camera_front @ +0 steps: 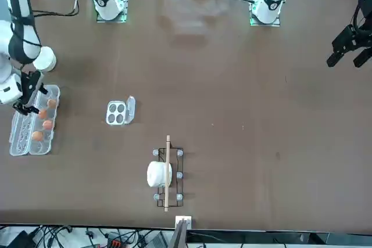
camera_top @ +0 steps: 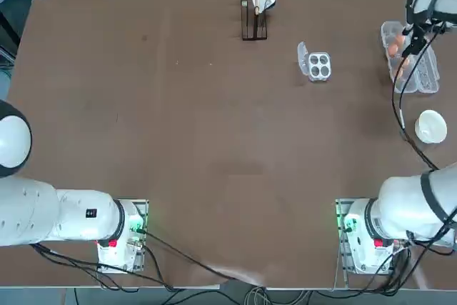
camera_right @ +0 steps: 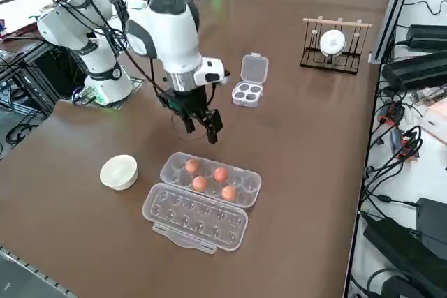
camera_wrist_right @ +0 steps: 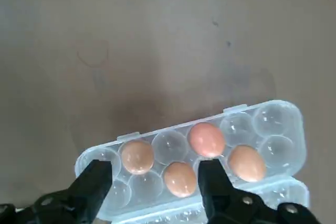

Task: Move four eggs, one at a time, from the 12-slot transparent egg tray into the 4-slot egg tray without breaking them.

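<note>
- Right gripper [camera_top: 414, 42]: at 2 o'clock on the table in the top view, hovering above the long carton. Its fingers stand wide apart, released, with open air between them.
- 12-slot transparent egg tray [camera_right: 209, 181]: at 2 o'clock in the top view, near the table's edge. It lies flat with its clear lid [camera_right: 195, 215] folded open toward 4 o'clock in that view.
- Eggs: four orange-brown ones sit in this carton, staggered across both rows. Counting cups from the end nearer the bowl, the row away from the lid holds one in the second cup [camera_wrist_right: 137, 157] and one in the fourth [camera_wrist_right: 206, 140]; the row beside the lid holds one in the third [camera_wrist_right: 180, 179] and one in the fifth [camera_wrist_right: 247, 163].
- 4-slot egg tray [camera_top: 319, 66]: also toward 2 o'clock in the top view, but closer to the middle of the table and well apart from the long carton. Its four round cups face up, and its lid flap [camera_top: 302, 52] stands open toward 10 o'clock.
- White round bowl [camera_top: 430, 126]: at 3 o'clock in the top view, near the long carton.
- Dark wire rack [camera_right: 332, 58]: at 12 o'clock in the top view, with a wooden bar [camera_right: 337, 22] along its top and a white rounded object [camera_right: 332, 42] at it.
</note>
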Robot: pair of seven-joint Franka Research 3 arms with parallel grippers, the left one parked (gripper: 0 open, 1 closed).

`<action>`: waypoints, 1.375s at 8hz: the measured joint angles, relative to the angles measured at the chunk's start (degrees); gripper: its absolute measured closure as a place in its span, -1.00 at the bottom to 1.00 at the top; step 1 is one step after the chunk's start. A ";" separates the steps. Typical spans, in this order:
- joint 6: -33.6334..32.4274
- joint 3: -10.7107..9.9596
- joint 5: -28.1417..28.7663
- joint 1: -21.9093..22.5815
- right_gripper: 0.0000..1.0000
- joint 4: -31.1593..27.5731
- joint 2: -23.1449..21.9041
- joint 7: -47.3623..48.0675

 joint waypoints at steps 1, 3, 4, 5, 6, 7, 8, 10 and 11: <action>0.19 0.00 -0.03 -0.49 -1.00 0.03 1.35 -0.53; 0.57 0.00 -0.14 -1.47 -1.00 0.17 3.43 -3.31; 1.18 0.00 -0.18 -1.69 -1.00 0.42 4.61 -5.38; 1.90 0.00 -1.06 -1.75 -1.00 0.75 5.79 -6.51; 2.21 0.01 -2.60 -1.91 -1.00 1.06 6.62 -6.59; 2.42 0.00 -3.47 -2.23 -1.00 1.14 7.15 -7.32; 3.00 0.01 -3.54 -2.69 -1.00 1.17 7.71 -8.56; 4.24 0.00 -3.54 -4.10 -1.00 1.18 8.97 -9.98; 4.38 0.01 -3.54 -4.33 -0.98 1.17 9.65 -10.01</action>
